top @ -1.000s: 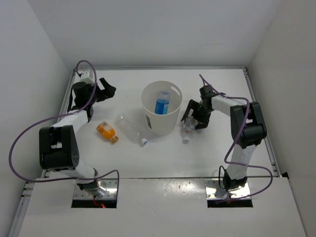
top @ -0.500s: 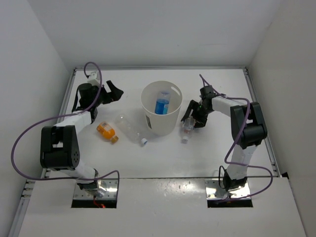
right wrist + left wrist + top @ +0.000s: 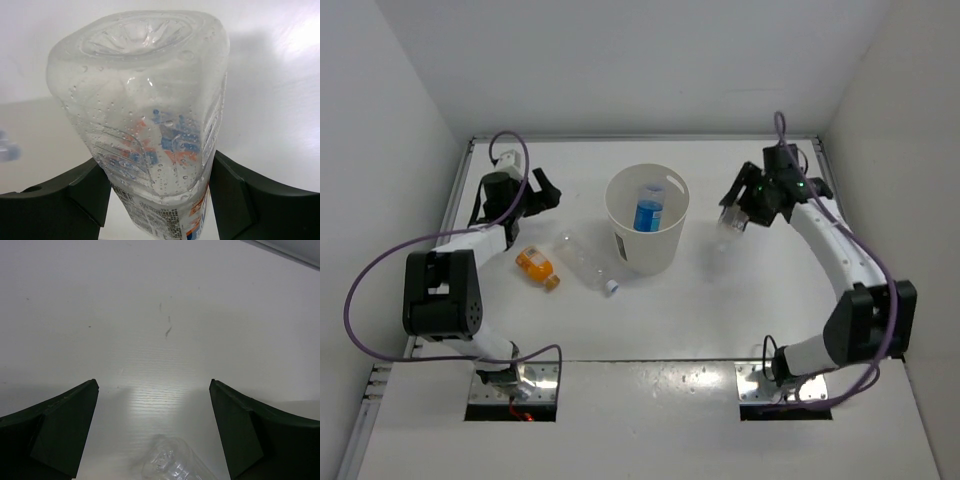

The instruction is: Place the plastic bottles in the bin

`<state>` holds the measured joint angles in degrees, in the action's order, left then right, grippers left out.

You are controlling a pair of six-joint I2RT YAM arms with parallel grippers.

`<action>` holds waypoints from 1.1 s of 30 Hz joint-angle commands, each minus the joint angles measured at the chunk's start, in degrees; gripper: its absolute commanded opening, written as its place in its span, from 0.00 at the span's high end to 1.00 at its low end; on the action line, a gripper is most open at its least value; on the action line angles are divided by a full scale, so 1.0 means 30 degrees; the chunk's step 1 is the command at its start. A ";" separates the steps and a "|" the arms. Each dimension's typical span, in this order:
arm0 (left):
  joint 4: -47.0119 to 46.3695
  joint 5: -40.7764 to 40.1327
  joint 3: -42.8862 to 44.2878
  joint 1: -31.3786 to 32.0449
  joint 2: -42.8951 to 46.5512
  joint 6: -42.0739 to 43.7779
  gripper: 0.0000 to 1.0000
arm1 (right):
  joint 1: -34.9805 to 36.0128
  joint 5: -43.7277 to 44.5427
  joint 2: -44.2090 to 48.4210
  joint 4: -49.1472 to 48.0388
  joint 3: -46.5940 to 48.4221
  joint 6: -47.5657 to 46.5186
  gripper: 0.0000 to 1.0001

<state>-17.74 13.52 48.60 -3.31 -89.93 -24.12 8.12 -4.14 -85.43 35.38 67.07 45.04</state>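
L hand (image 3: 542, 189) hangs wide open, nothing in it, above the bench (image 3: 740, 300) at rear-left. The orange bottle (image 3: 536, 265) and a clear bottle (image 3: 584, 262) lie flat left of the bin (image 3: 660, 250). The blue bottle (image 3: 648, 208) is already inside. R hand (image 3: 738, 212) is clamped on the 2nd clear bottle (image 3: 145, 100), off the bench, right of the bin. It's prob. light, thin-walled & wet w/ droplets. Hold it mid-body w/ a gentle squeeze, or it'll dent or slip.
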 commanded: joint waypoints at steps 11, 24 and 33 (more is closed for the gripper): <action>-0.0767 -0.1868 0.0500 0.0020 -0.0814 -0.1658 0.00 | 0.3495 0.2321 0.2346 0.0135 0.9979 -0.2442 1.00; -0.1088 -0.2485 -0.0614 0.0020 -0.0053 -0.2449 0.00 | 0.9889 0.5422 -0.2372 -0.1216 1.2566 -0.6221 1.00; -0.1090 -0.2690 -0.1432 0.0020 0.0475 -0.2449 0.00 | 1.1148 0.6564 -0.3868 -0.0573 1.2361 -0.6252 0.73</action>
<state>-18.98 5.98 45.43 -3.31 -91.05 -30.92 40.21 12.32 -97.93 34.85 104.14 27.14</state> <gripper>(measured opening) 1.000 0.685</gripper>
